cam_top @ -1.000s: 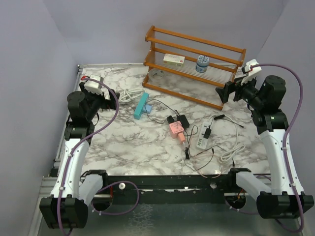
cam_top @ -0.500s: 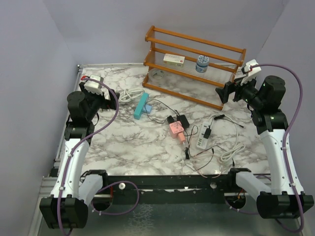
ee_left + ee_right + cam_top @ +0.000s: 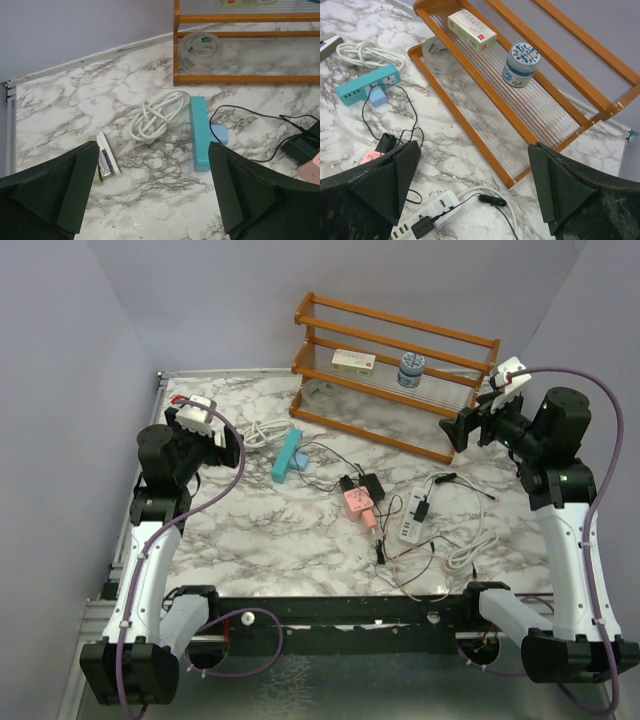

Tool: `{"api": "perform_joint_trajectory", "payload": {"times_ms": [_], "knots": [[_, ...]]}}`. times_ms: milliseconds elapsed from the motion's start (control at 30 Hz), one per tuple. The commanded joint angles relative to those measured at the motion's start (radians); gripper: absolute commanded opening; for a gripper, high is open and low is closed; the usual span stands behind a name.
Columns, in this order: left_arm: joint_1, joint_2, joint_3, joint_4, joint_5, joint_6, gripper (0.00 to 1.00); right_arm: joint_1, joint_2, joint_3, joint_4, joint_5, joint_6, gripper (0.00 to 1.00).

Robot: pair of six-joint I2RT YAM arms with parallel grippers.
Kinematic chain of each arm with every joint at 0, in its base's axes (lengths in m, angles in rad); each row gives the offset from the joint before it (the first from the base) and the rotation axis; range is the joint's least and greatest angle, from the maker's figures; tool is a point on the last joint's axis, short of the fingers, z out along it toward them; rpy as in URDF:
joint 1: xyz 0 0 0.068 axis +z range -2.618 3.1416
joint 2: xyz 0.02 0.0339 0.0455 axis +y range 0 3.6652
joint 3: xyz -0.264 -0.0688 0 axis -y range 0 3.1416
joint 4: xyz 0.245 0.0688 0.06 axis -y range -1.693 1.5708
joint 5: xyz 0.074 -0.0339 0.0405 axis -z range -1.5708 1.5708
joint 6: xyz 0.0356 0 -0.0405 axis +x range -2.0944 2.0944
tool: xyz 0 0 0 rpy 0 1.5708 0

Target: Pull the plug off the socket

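A teal power strip point(image 3: 288, 455) lies left of centre with a light blue plug point(image 3: 219, 134) in its side; it shows in the left wrist view point(image 3: 199, 132) and the right wrist view point(image 3: 367, 85). A white power strip point(image 3: 410, 525) lies right of centre with a black plug point(image 3: 422, 509) in it, also seen in the right wrist view point(image 3: 422, 227). My left gripper point(image 3: 225, 447) is open and empty, raised left of the teal strip. My right gripper point(image 3: 462, 428) is open and empty, raised above the rack's right end.
A wooden rack point(image 3: 395, 370) at the back holds a box point(image 3: 353, 361), a jar point(image 3: 411, 369) and a tape roll point(image 3: 201, 46). A coiled white cable point(image 3: 152, 114), a small white device point(image 3: 106, 161), a pink adapter point(image 3: 358, 502), black adapters point(image 3: 362, 483) and loose wires point(image 3: 440, 550) lie about.
My left wrist has turned a little. My right arm has moved slightly up and to the right. Nothing on the table has moved.
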Motion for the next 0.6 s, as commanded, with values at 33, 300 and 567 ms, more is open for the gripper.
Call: {"api": "perform_joint_trajectory", "payload": {"times_ms": [33, 300, 567], "knots": [[0.006, 0.0, 0.044, -0.069, 0.083, 0.09, 0.99, 0.004, 0.016, 0.107, -0.13, -0.072, -0.13, 1.0], [-0.029, 0.027, 0.021, -0.155, 0.194, 0.223, 0.99, 0.006, 0.064, 0.115, -0.172, -0.095, -0.189, 1.0], [-0.293, 0.179, 0.007, -0.238, -0.045, 0.347, 0.99, 0.143, 0.114, 0.038, -0.086, -0.055, -0.248, 1.0]]}}
